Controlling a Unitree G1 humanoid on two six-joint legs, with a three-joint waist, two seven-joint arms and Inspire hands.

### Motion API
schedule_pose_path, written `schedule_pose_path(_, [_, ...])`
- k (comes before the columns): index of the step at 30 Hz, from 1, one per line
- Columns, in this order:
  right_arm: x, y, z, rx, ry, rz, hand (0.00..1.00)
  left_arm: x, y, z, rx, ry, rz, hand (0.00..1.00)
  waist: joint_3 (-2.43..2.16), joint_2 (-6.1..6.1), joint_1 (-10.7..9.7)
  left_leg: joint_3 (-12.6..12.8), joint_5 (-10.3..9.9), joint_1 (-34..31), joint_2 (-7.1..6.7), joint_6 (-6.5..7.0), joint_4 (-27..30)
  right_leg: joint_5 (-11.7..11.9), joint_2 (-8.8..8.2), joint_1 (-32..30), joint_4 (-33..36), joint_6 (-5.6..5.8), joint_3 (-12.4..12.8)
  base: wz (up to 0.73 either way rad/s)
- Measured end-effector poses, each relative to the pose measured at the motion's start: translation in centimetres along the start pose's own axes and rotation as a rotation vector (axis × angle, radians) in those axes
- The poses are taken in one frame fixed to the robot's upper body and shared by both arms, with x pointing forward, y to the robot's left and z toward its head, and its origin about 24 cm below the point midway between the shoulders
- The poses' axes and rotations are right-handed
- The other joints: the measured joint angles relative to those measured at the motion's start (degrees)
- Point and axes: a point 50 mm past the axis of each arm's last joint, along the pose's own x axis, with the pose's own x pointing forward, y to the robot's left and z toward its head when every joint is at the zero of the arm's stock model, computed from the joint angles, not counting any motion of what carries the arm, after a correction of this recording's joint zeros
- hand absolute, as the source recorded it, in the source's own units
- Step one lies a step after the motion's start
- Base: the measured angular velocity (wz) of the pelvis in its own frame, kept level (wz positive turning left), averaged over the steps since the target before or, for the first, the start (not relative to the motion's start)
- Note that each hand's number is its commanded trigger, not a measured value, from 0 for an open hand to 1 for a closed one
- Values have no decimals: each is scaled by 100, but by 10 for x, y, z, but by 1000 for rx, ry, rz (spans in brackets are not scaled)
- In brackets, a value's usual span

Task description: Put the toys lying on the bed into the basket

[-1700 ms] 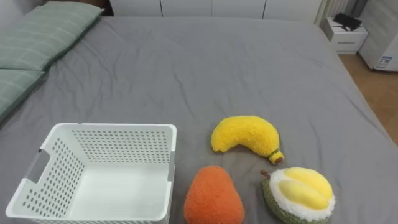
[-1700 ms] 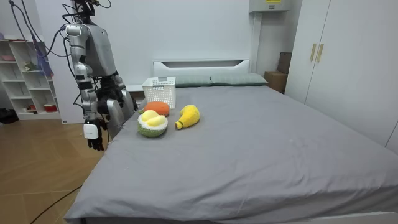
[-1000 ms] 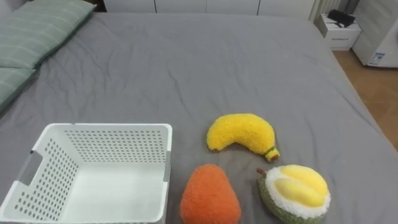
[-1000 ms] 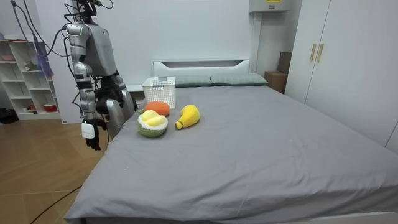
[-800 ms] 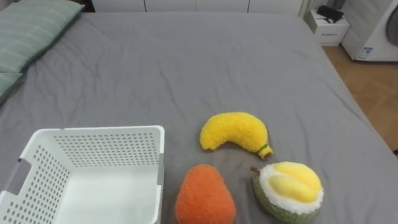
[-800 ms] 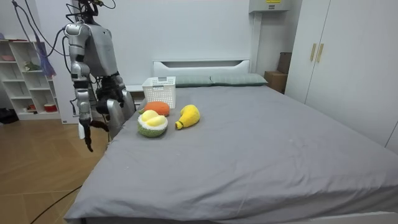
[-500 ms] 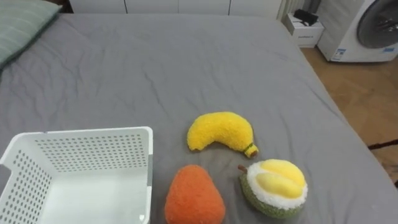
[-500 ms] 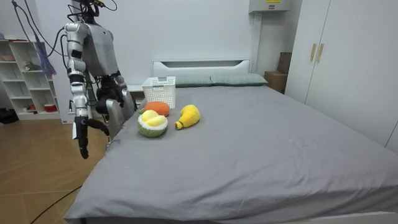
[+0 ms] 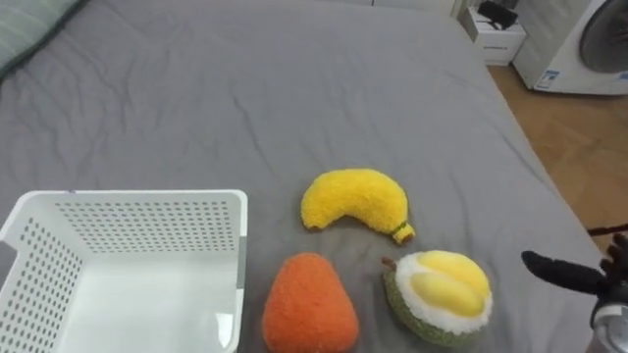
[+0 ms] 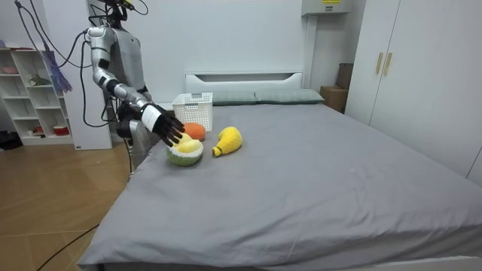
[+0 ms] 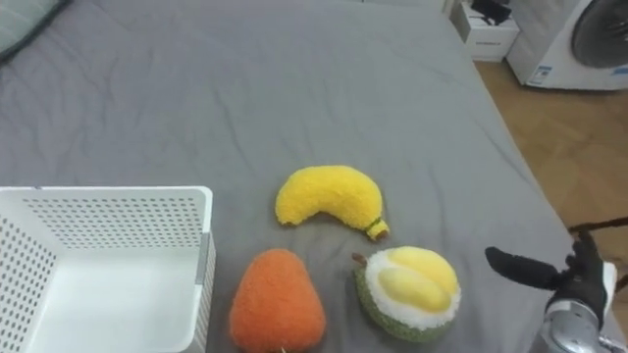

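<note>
Nearest the robot, along the bed's [image 9: 294, 88] edge, 3 things sit in a row: white perforated basket [image 9: 128, 199] on the L, orange plush fruit [image 9: 309, 306] just beside its R wall, then plush durian half [image 9: 439, 294], yellow flesh up. Right robot hand [image 11: 579, 277] shows low on the R w/ fingers [image 9: 554, 272] straight & released, holding nothing, tips pointing at the durian, near but apart. Room view: robot stands at the bed's side by the basket, R arm stretched toward the durian. Further back, plush banana [image 9: 355, 199] lies near both other toys. All 3 toys on the grey sheet, outside the basket. Beyond: green pillow [image 9: 25, 25] far L; white box [image 9: 494, 34] & washing machine [image 9: 589, 44] far R.
</note>
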Motion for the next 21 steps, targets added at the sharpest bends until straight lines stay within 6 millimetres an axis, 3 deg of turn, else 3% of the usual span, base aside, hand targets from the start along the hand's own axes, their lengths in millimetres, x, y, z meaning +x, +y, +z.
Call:
schedule_pose_path(3, [-3, 10, 16, -71, -91, 37, 0, 0, -2, -2, 0, 5, -5, 0, -5, 12, 44, -10, 0, -6, 1, 0, 0, 0, 0, 14, 3, 0, -3, 0])
schedule_pose_path(9, [-10, 39, 17, -299, -150, 202, 0, 0, -8, -4, -4, 12, -20, 0, -10, -12, 162, -23, 0, -17, 1, 0, 3, 2, -2, 33, 4, -2, -2, 0])
schedule_pose_path(13, [-17, 56, 6, -419, -142, 323, 0, 0, -11, -6, 18, 19, -31, 0, -11, -8, 186, -49, 1, -17, 0, 0, 3, 5, -3, 40, 3, -5, -20, 1])
schedule_pose_path(15, [-21, 64, -10, -472, -88, 399, 0, 0, -11, -6, 27, 19, -34, 0, -14, -11, 226, -74, 2, -14, -6, 1, 3, 6, -8, 53, 3, -4, -40, 3])
schedule_pose_path(21, [-23, 65, -30, -533, 10, 497, 0, 0, -10, -8, 9, 24, -33, 0, -9, -39, 323, -151, 5, -7, -14, -1, 11, 6, -14, 129, -15, -4, -92, 5])
